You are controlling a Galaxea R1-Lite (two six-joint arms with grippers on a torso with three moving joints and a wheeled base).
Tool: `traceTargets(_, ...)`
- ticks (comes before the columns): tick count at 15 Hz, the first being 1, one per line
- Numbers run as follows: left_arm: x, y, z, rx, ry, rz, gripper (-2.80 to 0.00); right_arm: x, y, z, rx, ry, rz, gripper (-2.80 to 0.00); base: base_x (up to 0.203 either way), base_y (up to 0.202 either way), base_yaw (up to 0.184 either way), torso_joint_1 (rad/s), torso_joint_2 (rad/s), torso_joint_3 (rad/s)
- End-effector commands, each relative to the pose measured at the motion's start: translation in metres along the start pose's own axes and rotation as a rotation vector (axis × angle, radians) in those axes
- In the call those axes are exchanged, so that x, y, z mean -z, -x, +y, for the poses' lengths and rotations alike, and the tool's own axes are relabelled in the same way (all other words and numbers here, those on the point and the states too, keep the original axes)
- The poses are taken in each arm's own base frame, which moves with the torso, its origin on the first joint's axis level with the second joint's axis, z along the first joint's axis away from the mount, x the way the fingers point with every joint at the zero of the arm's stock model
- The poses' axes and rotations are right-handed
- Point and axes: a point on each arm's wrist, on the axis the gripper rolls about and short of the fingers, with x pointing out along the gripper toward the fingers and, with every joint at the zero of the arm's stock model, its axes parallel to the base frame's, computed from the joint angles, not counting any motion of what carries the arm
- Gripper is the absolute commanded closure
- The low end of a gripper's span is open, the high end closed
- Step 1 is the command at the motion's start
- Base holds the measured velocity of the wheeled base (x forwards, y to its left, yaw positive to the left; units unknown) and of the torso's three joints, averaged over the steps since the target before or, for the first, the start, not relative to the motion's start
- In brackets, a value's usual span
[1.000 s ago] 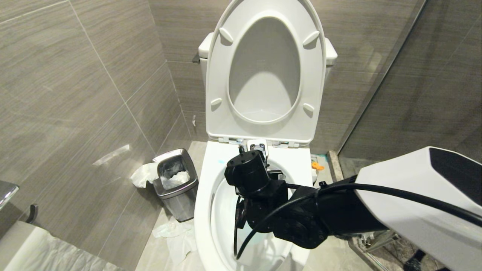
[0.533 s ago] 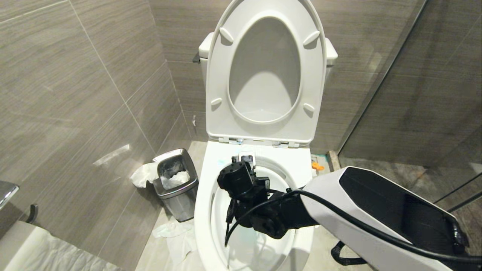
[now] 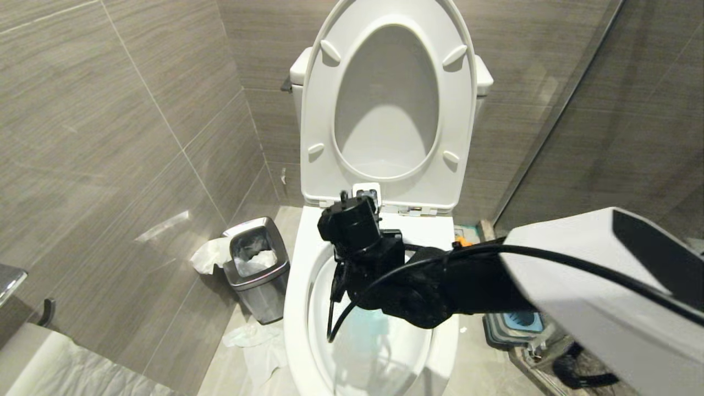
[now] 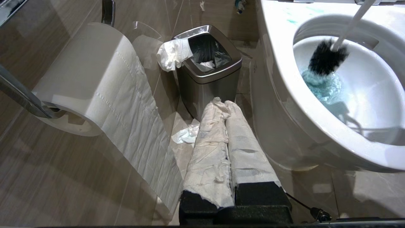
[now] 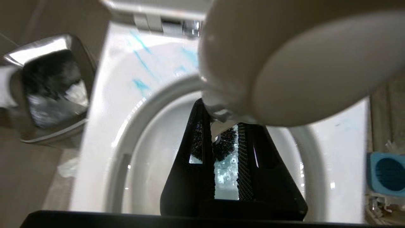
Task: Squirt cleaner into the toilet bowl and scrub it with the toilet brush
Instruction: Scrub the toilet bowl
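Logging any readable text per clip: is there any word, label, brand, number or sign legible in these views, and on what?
None can be read.
toilet bowl: no visible marking.
steel bin: no label visible.
toilet paper roll: plain, only embossing.
toilet brush and its blue holder: no lettering visible.

No text, label, brand, number or sign can be read on anything here.

Toilet brush (image 4: 327, 58) bristles dip into turquoise cleaner (image 4: 326, 90)
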Motion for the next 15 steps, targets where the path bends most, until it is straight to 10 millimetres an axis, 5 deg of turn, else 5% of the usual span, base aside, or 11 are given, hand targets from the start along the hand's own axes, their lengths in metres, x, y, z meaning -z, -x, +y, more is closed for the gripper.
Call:
traceTargets(1,0.000,0.000,0.000,-0.001,0.000,0.002,0.00,-0.071,0.052,-0.021,-0.043,-0.089,-0.079,0.00,0.000,0.000,0.000,0.000,0.00,0.000)
traceTargets(3,0.000,0.000,0.000,0.001,0.000,0.002,0.00,-0.080,0.066,-0.024,-0.047,-0.089,-0.081,0.00,0.000,0.000,0.000,0.000,0.00,0.000)
traceTargets(8,0.000,0.000,0.000,0.001,0.000,0.002,0.00,-0.077,0.064,-0.022,-0.044,-0.084,-0.078,0.00,0.000,0.000,0.000,0.000,0.00,0.000)
traceTargets(15,0.000,0.000,0.000,-0.001,0.000,0.002,0.00,-0.017,0.027,0.001,-0.012,-0.044,0.011,0.00,0.000,0.000,0.000,0.000,0.00,0.000)
